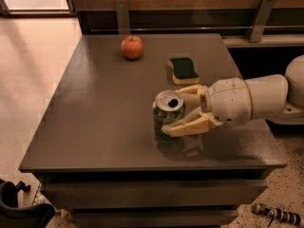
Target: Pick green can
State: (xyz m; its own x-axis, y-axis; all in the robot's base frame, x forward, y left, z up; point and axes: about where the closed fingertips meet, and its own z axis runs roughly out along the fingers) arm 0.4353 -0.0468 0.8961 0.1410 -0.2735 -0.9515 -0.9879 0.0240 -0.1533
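end effector (171, 110) over right-centre of desk (95, 113), reaching in from 3 o'clock, fingers against both sides of green can (163, 121) | obstacles: sponge (183, 69) near, 1 o'clock of can; apple (132, 47) well apart, 11 o'clock | free: bare desk from 6 round to 10 o'clock of can
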